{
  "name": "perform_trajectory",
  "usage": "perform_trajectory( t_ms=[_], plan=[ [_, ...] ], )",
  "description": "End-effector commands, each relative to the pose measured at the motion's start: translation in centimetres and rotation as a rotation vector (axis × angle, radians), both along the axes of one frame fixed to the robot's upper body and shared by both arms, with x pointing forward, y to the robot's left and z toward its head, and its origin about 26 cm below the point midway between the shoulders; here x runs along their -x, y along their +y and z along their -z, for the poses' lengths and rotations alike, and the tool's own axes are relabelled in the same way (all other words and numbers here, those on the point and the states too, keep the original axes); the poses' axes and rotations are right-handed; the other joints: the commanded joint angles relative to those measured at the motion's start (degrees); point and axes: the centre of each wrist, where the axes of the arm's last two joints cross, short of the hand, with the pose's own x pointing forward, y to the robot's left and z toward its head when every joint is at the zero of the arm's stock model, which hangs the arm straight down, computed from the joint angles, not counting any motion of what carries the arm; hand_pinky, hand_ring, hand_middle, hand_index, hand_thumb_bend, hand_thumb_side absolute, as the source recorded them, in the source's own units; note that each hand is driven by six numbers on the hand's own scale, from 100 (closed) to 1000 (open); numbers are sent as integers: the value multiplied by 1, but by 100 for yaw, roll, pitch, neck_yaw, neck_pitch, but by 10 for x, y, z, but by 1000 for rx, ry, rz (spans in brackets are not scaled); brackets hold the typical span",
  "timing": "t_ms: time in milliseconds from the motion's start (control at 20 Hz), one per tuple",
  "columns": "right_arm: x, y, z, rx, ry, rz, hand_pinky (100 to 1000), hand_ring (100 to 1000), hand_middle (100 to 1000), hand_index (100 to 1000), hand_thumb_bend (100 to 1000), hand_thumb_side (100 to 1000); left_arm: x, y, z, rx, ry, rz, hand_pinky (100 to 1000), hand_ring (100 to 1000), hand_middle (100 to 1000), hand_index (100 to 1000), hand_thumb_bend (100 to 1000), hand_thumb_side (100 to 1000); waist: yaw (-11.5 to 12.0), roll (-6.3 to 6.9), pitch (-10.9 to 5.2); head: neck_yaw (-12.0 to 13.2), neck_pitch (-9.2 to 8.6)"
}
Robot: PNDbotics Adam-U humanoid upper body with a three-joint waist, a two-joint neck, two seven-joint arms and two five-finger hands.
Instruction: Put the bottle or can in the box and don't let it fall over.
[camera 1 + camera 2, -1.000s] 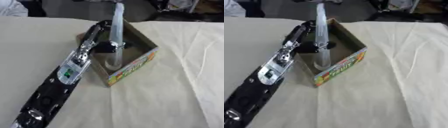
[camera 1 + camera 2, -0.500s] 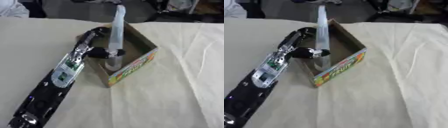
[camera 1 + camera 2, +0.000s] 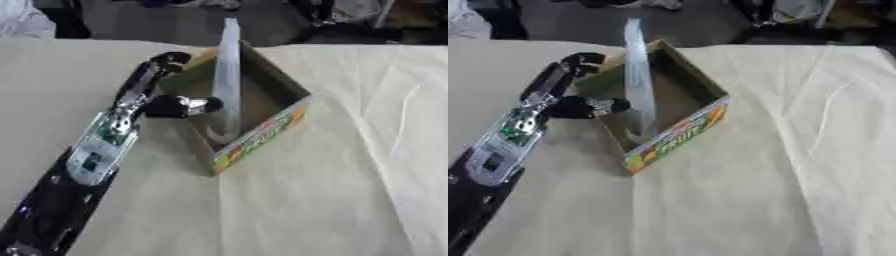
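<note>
Standing upright inside the box, the tall clear bottle rises just to the right of the left hand, its base in the box's near corner. The hand's fingers curl at their tips by the box's back-left edge, and its thumb points toward the bottle without clasping it. Half a second ago the thumb lay against the bottle; now the hand has drawn back leftward, holding nothing.
</note>
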Motion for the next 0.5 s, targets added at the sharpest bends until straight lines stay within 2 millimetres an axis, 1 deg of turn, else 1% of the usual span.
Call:
perform_trajectory(
  t_ms=[50, 250, 350, 500],
  plan=[
    [2, -5, -9, 38, -22, 7, 892, 912, 922, 954, 100, 500, 11, 18, -21, 3, -50, -8, 1000, 858, 817, 857, 850, 362, 11, 9, -161, -73, 38],
    [3, -7, -9, 40, -23, 13, 891, 911, 922, 954, 100, 501, 24, 34, -22, 7, -29, -9, 1000, 858, 819, 858, 828, 354, 35, 25, -177, -111, 67],
    [3, -7, -9, 40, -24, 14, 892, 911, 922, 953, 100, 499, 31, 42, -21, 37, -5, 3, 1000, 838, 817, 860, 815, 360, 41, 23, -174, -130, 75],
    [4, -7, -8, 41, -25, 21, 892, 911, 923, 953, 100, 500, 46, 59, -25, 105, 3, 16, 1000, 800, 809, 859, 775, 419, 56, 26, -164, -168, 102]
  ],
)
